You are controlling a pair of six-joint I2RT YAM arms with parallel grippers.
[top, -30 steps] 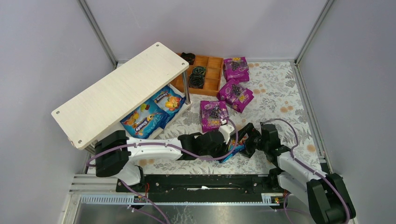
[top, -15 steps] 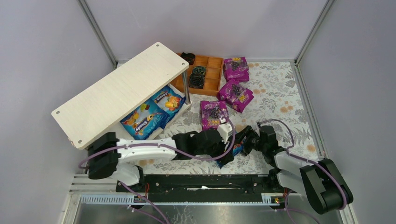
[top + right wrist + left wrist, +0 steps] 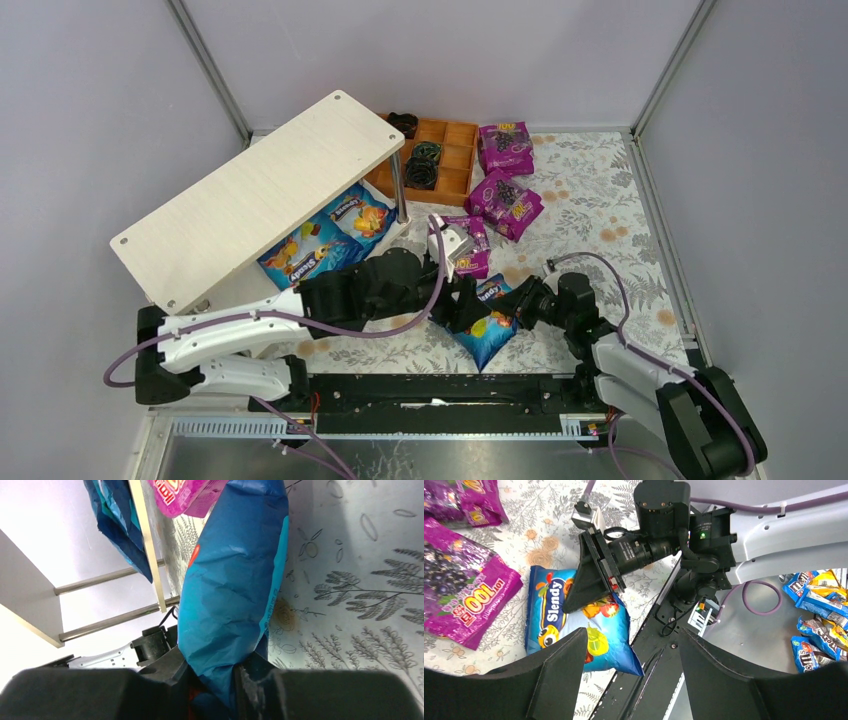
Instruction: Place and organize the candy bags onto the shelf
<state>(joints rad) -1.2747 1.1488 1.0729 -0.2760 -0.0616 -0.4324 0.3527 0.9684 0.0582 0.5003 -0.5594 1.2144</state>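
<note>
Grey walls enclose a floral tablecloth (image 3: 600, 200); near centre, the right gripper (image 3: 212, 672) clamps one end of a glossy blue fruit-candy bag (image 3: 549, 615), probably for carrying; the left gripper (image 3: 631, 645) hangs spread, empty, just beside; the pale wooden two-tier shelf (image 3: 260, 195) stands far-left.

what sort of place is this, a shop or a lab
Most likely a robot lab test cell: two arms bolted to a rail, plain panel walls boxing in the table, a shelf and candy bags as props.
</note>
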